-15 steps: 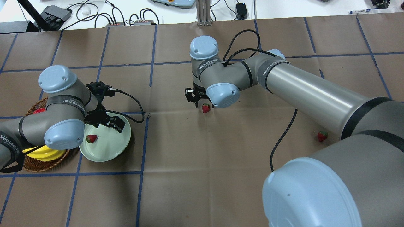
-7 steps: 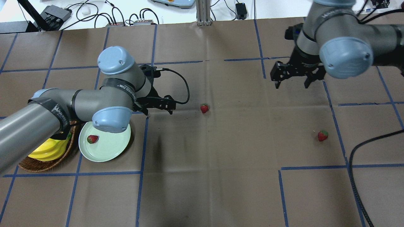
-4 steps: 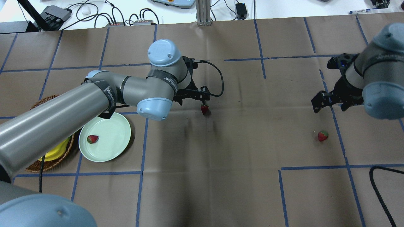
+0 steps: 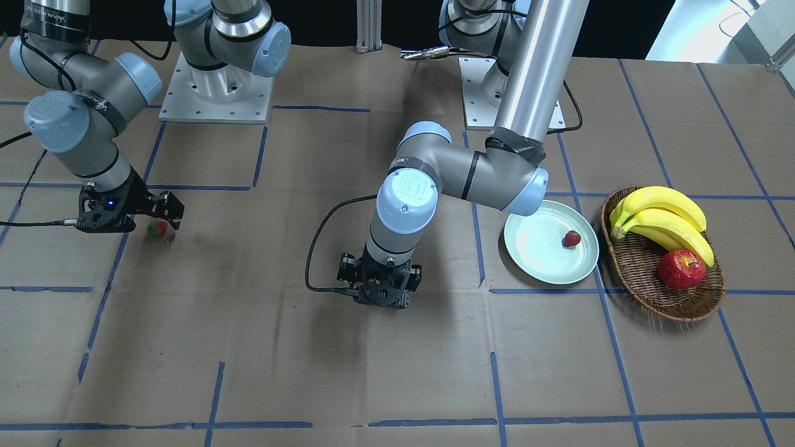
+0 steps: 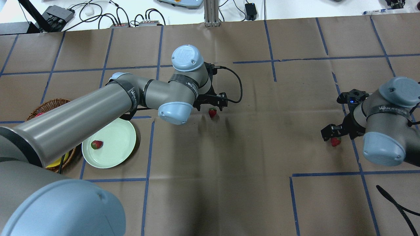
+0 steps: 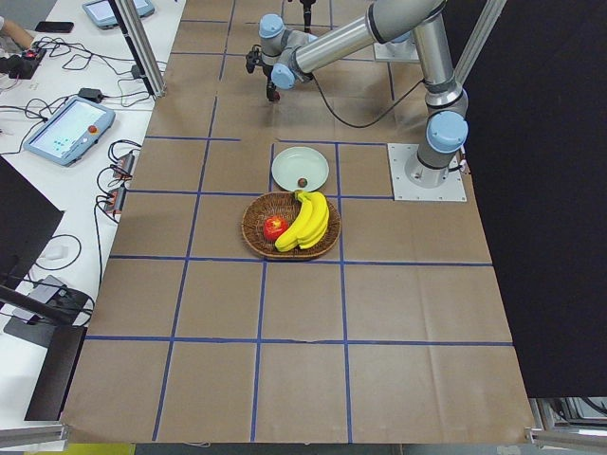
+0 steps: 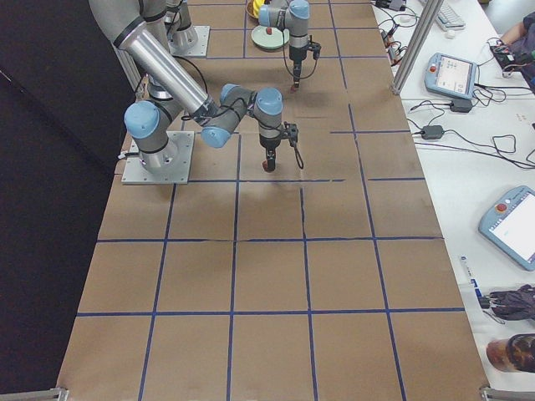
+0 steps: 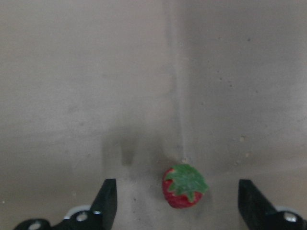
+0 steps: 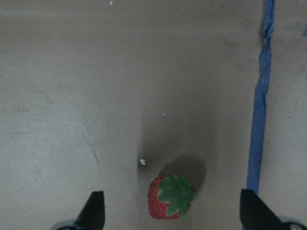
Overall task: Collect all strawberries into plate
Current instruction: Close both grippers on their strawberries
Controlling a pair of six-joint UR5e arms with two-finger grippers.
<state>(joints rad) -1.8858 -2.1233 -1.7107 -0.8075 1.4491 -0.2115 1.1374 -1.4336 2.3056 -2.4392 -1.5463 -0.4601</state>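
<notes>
One strawberry (image 5: 96, 144) lies in the pale green plate (image 5: 119, 154) at the left. A second strawberry (image 5: 212, 112) rests on the brown paper mid-table, and my left gripper (image 5: 212, 105) hovers open right over it. In the left wrist view this strawberry (image 8: 184, 186) sits between the two spread fingers (image 8: 108, 201), touching neither. A third strawberry (image 5: 335, 141) lies at the right, with my right gripper (image 5: 333, 135) open just above it. The right wrist view shows that berry (image 9: 171, 196) between the wide-apart fingertips (image 9: 94, 208), a little right of centre.
A brown wicker basket (image 4: 640, 273) with bananas (image 4: 661, 217) and a red apple (image 4: 681, 269) stands beside the plate (image 4: 534, 248). Blue tape lines grid the paper; one line (image 9: 258, 110) runs close to the right strawberry. Cables and devices lie along the far edge.
My left gripper has shifted well to the right and settled over the middle strawberry. My right arm has swung across to the right strawberry. Both grippers stay open.
</notes>
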